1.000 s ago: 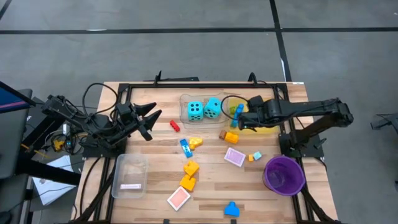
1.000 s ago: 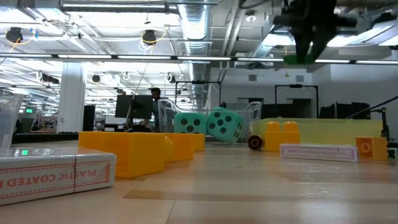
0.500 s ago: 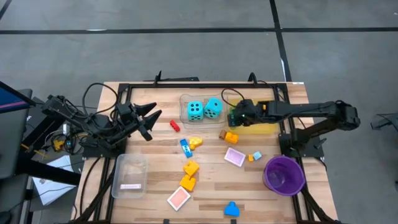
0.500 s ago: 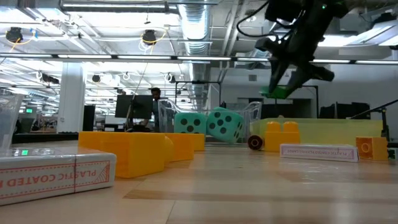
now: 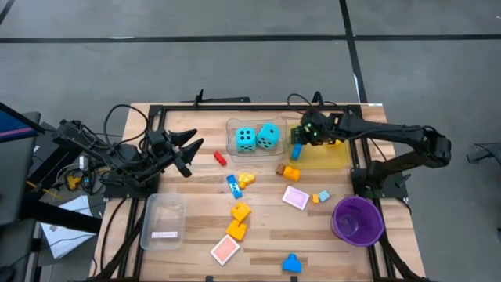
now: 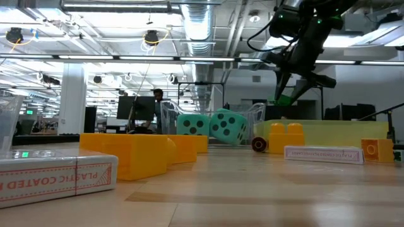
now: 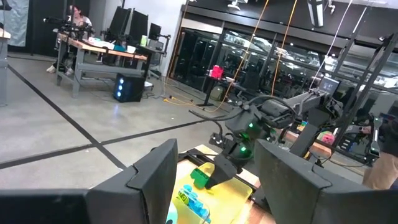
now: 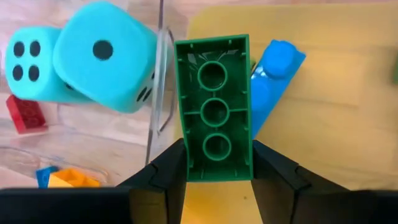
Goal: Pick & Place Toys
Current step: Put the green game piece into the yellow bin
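- A light wooden slatted worktop [image 5: 266, 235] in a black metal frame is standing on a grey floor [image 5: 235, 63].
- A purple round plastic bowl [image 5: 358, 220] is sitting near the worktop's right front corner.
- A clear rectangular plastic tray [image 5: 163, 222] is lying near the left front edge.
- A yellow rectangular flat tray [image 5: 329, 156] is lying at the right rear.
- Another clear plastic tray [image 5: 232, 138] is sitting beside it, at the rear centre.
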Motion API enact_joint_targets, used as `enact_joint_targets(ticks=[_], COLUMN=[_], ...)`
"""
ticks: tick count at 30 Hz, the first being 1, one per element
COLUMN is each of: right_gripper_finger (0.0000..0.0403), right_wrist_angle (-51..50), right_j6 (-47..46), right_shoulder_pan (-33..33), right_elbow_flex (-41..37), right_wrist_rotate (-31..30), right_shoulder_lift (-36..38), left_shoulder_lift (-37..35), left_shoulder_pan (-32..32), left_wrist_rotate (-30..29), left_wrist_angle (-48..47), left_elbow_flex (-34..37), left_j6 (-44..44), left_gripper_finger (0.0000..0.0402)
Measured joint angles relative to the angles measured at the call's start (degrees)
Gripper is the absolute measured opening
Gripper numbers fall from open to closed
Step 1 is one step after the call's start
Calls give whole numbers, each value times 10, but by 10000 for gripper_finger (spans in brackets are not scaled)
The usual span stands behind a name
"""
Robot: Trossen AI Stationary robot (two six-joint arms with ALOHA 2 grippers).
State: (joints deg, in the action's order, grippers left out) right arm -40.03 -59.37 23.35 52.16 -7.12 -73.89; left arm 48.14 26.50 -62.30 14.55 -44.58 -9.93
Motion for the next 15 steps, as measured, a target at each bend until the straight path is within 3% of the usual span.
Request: enact_joint_targets(ticks=[15], right_gripper_finger=[140], right_wrist_angle=[16], right_j6=[-21], right_shoulder_pan=[13], right_elbow_flex=[0], right_wrist_rotate=[0], right_shoulder_lift=[-4], left_shoulder_lift=[0], left_shoulder_pan=[0], left_wrist_rotate=[0], left_wrist_angle=[0], left_elbow_flex=[0], left_j6=[0], left_gripper_finger=[209])
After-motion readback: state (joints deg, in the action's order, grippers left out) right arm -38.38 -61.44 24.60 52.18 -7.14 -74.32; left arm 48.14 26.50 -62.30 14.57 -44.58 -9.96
